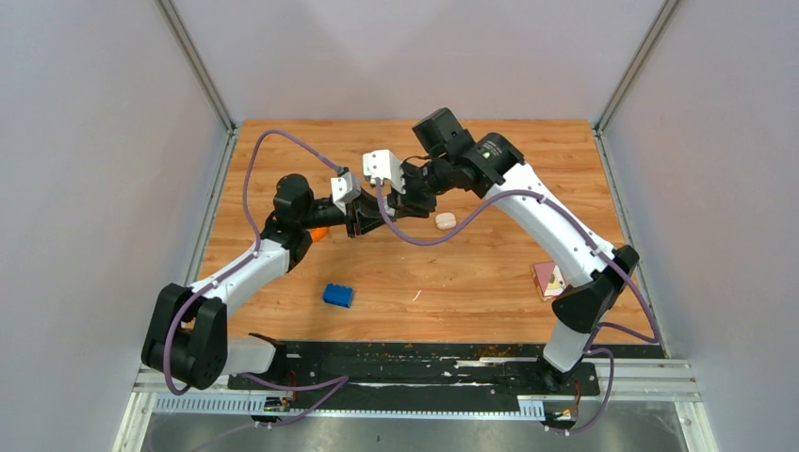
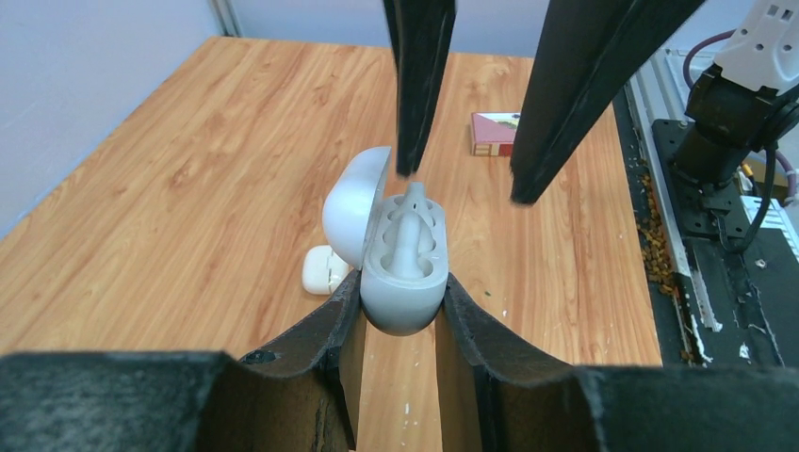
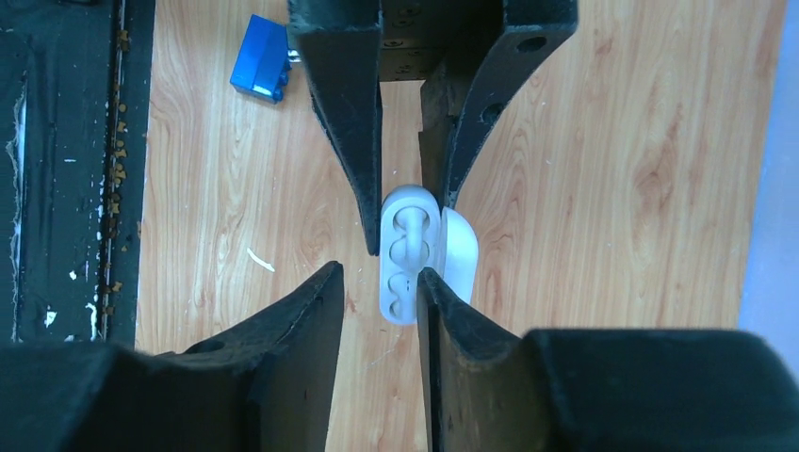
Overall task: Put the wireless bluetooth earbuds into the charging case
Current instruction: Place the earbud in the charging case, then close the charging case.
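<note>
My left gripper is shut on the white charging case, holding it above the table with its lid swung open to the left. A white earbud with a short stem lies in the case's moulded hollows. My right gripper hangs just above the case, open, with nothing between its fingers. In the right wrist view the case and the earbud show between the left gripper's fingers. In the top view the left gripper and right gripper meet mid-table.
A second, closed white case lies on the wood just right of the grippers. A blue toy brick sits near the front. A small orange thing lies by the left arm, and a red-and-white box by the right arm.
</note>
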